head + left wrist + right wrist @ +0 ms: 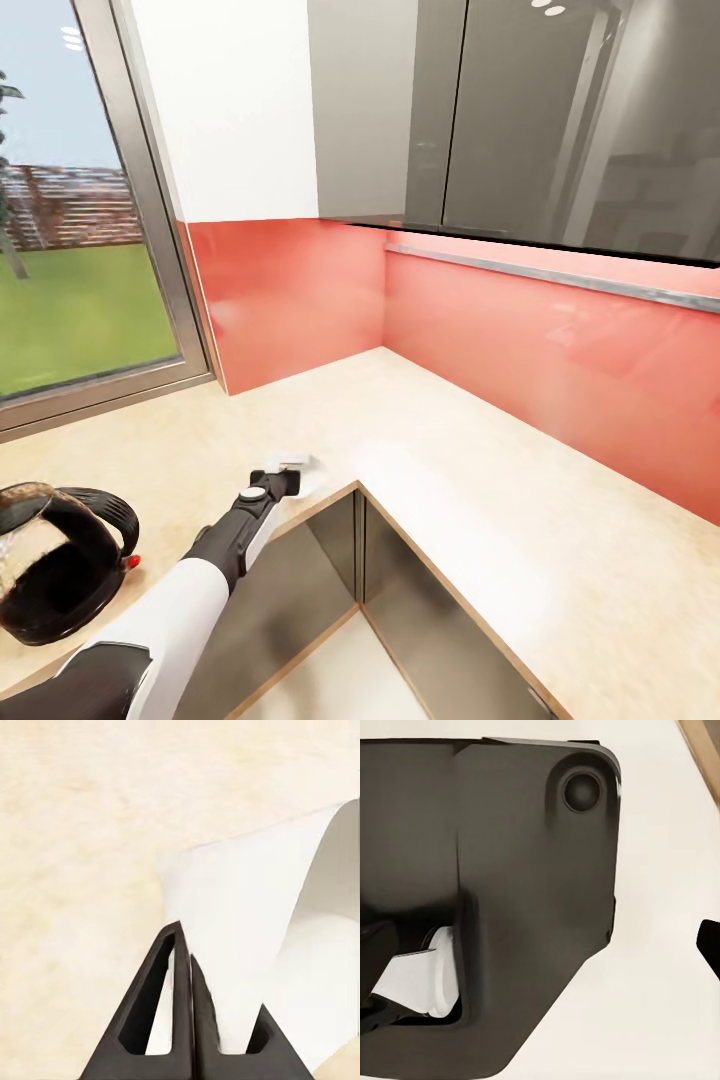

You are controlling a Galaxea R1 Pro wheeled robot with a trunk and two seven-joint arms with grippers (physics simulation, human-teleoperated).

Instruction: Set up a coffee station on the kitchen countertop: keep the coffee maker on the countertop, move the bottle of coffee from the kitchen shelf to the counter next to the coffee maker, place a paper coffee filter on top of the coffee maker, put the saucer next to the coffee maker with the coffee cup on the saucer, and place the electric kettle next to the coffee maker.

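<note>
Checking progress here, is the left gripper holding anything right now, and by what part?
Yes: the left gripper is shut on the white paper coffee filter, pinching its edge above the countertop.

We're seeing a matt, speckled stone-look surface (470,470), super glossy red backsplash (560,350), shiny grey cabinets (520,120), thin white paper filter (247,937), matt black claw (187,967), and a glossy black-and-glass pot (55,560).

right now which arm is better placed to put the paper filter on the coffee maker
Left. Its gripper has its jaws shut on the paper coffee filter above the countertop, and the coffee maker sits on that arm's side. The right wrist view gives no sign of that arm near either.
</note>
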